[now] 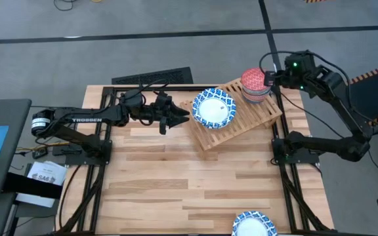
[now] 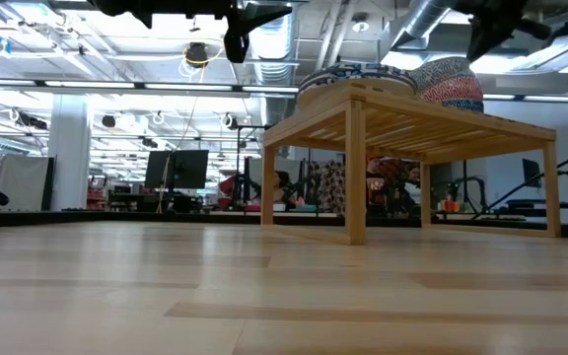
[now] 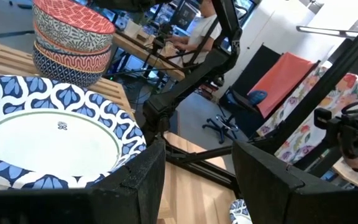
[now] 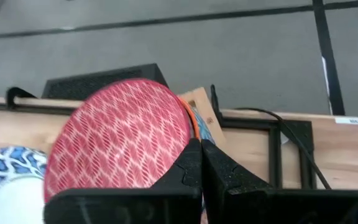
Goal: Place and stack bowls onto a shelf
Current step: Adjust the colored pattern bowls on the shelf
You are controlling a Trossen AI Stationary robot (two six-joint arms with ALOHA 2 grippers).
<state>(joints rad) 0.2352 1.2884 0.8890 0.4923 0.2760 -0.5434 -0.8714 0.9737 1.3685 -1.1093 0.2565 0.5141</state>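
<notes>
A lone blue-and-white patterned ceramic bowl point(image 1: 254, 224) sits at the near edge of the light wooden tabletop point(image 1: 176, 183). Farther back, the low slatted wooden shelf point(image 1: 254, 118) carries a wide blue-and-white rimmed bowl point(image 1: 213, 108). The left gripper point(image 1: 184, 118) hangs just beside that bowl, fingers apart, holding nothing. At the shelf's far end stands a stack of small patterned bowls point(image 1: 254, 86), red on top. The right gripper point(image 1: 272, 77) sits beside the stack, fingers together.

readable text: "trossen" in white letters on the left arm point(image 1: 84, 119). white label point(image 1: 44, 176) beside the surface: print too small to read.
</notes>
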